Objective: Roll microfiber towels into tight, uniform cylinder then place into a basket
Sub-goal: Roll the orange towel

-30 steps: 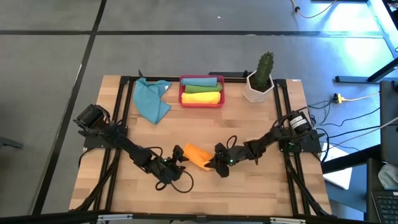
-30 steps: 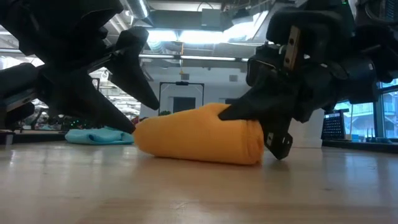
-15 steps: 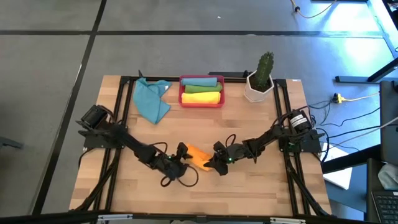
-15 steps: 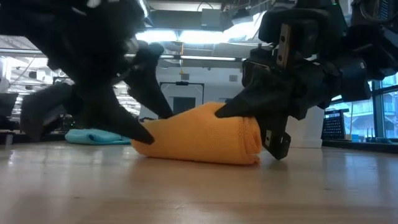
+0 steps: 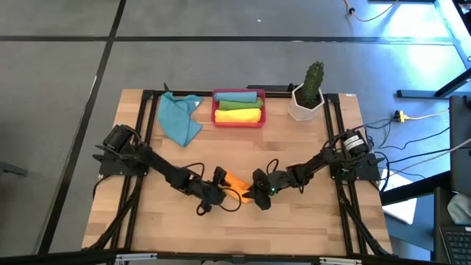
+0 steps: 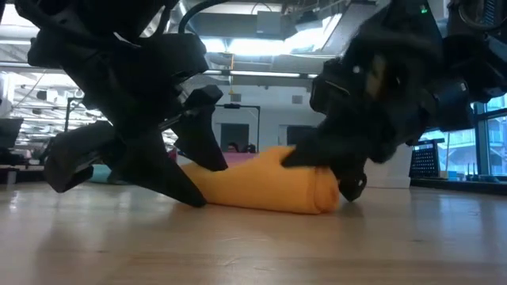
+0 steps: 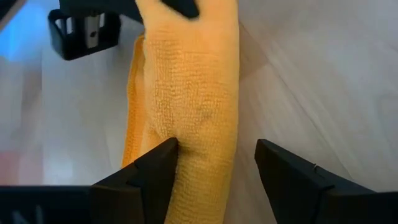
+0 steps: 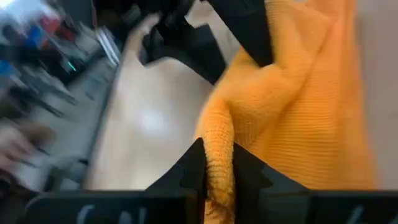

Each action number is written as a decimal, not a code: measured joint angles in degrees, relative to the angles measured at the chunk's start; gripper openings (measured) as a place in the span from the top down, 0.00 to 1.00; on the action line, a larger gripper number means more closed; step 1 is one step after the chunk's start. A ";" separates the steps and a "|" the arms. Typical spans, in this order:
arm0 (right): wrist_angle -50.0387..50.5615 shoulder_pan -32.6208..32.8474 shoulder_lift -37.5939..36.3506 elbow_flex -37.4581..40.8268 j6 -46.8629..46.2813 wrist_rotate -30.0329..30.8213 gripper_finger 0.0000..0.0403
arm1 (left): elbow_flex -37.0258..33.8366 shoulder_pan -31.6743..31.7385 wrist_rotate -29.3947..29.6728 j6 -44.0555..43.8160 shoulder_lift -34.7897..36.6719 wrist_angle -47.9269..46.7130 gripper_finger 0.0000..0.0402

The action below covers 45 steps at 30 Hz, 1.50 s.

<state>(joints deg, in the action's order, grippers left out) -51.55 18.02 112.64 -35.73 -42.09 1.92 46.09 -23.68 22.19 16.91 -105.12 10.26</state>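
Orange rolled towel [image 5: 234, 182] is lying mid-surface [image 5: 294, 221], being straddled at one end by the half-open left pincer [image 7: 214, 163] and being pinched at the other by the right pincer [image 8: 217, 171].

My left tool [image 5: 218, 193] and right tool [image 5: 254, 197] crowd both ends of the orange towel [image 5: 237, 182]. Bare worktop [image 5: 294, 143] lies between us and the basket [image 5: 239, 108]; the cactus pot [image 5: 306, 102] stands just beside it.

My high camera looks down at a slant on the whole table [image 5: 294, 221]. My low camera sits at table-top height, close, facing the room behind. Each wrist camera looks forward past its fingers. All four share the orange towel [image 6: 261, 186].
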 joint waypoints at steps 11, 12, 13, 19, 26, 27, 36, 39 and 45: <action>9.41 -0.04 -7.12 0.20 15.51 4.96 0.80 | -0.02 -0.09 -0.38 -0.42 -0.14 -0.36 0.47; 9.95 -0.04 -7.81 0.20 15.89 5.29 0.77 | -0.04 -0.09 -0.46 -0.44 -0.15 -0.36 0.47; 10.06 -0.04 -8.30 0.17 16.19 5.54 0.74 | -0.07 -0.09 -0.54 -0.44 -0.15 -0.36 0.47; 10.12 -0.02 -9.45 0.12 16.80 5.59 0.50 | -0.09 -0.09 -0.74 -0.47 -0.20 -0.46 0.47; 11.22 0.32 -13.98 -0.55 21.57 6.52 0.35 | -0.13 -0.09 -0.76 -1.78 -0.24 -0.72 0.47; 12.45 0.80 -14.83 -1.33 22.74 7.72 0.36 | -0.13 -0.09 -0.74 -1.78 -0.26 -0.70 0.47; 48.75 9.19 -10.25 -23.14 32.90 23.97 0.40 | -0.17 0.13 -1.01 -1.87 -0.28 -0.61 0.47; 55.54 10.67 -6.44 -28.67 33.36 26.49 0.40 | -0.17 0.13 -1.00 -2.75 -0.28 -0.62 0.47; 62.78 11.11 0.67 -34.29 31.54 26.92 0.40 | -0.17 0.15 -1.01 -3.24 -0.28 -0.70 0.47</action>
<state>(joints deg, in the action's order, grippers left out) 11.23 29.12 113.31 -70.03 -10.56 28.84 45.91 -23.53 21.18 13.67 -105.41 9.56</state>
